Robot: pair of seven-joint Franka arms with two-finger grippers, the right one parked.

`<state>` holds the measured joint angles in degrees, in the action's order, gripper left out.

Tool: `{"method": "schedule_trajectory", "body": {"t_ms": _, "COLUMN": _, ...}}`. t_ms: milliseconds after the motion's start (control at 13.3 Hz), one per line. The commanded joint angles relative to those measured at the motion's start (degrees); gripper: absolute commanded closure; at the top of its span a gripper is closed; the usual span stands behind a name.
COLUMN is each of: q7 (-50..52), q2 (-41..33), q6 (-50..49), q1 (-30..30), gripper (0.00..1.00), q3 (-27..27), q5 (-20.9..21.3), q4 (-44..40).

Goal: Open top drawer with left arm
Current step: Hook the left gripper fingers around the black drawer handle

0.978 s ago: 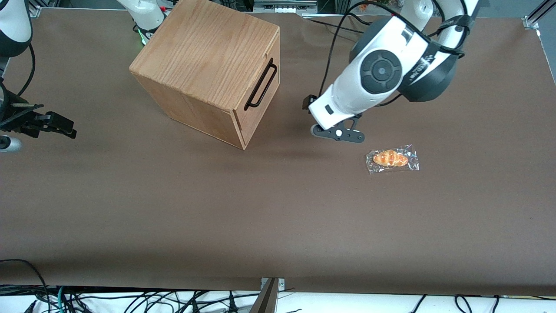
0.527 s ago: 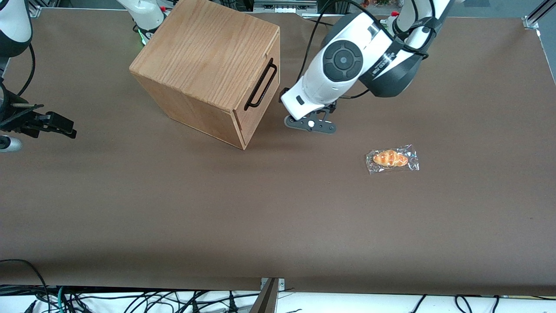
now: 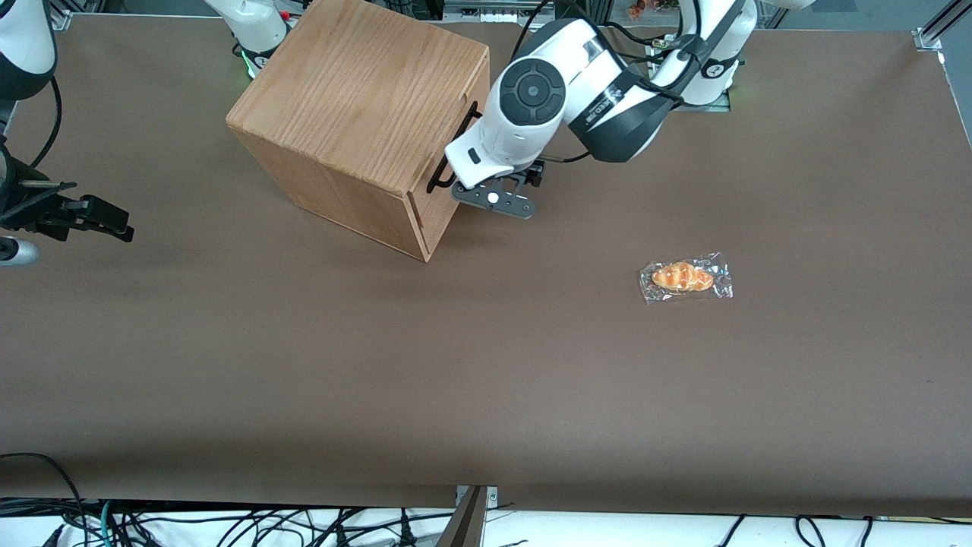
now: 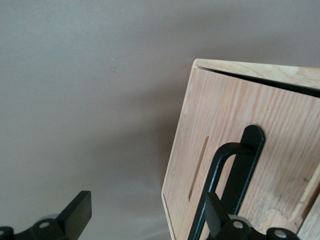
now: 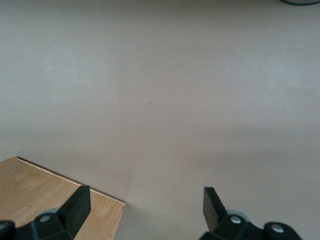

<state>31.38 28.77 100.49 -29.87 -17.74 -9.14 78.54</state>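
Left arm point(image 3: 577, 91) reaches to the cabinet point(image 3: 357, 114) front; gripper point(image 4: 145, 220) open, fingers spread, one finger point(image 4: 220, 220) just by the drawer point(image 4: 280, 160) handle point(image 4: 235, 175). Drawer looks shut. Wrapped pastry point(image 3: 685, 277) lies well apart, nearer the camera.

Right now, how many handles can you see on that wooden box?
1: a black bar handle on the top drawer, with the left arm's open fingers at it. Lower handles may be hidden.
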Motion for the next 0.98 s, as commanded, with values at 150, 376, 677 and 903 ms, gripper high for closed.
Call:
{"method": "schedule_trajectory", "body": {"t_ms": 150, "q7": -0.1, "q2": 0.9, "q6": 1.0, "q1": -2.0, "gripper": 0.0, "q3": 0.5, "q5": -1.4, "q4": 0.1}}
{"method": "schedule_trajectory", "body": {"t_ms": 376, "q7": -0.6, "q2": 1.6, "q6": 1.5, "q1": -2.4, "gripper": 0.0, "q3": 0.5, "q5": -1.5, "q4": 0.1}}
{"method": "schedule_trajectory", "body": {"t_ms": 677, "q7": -0.9, "q2": 2.3, "q6": 1.9, "q1": -3.9, "gripper": 0.0, "q3": 0.4, "q5": -1.5, "q4": 0.1}}
{"method": "schedule_trajectory", "body": {"t_ms": 903, "q7": -0.9, "q2": 2.9, "q6": 2.4, "q1": -4.7, "gripper": 0.0, "q3": 0.4, "q5": -1.5, "q4": 0.0}}
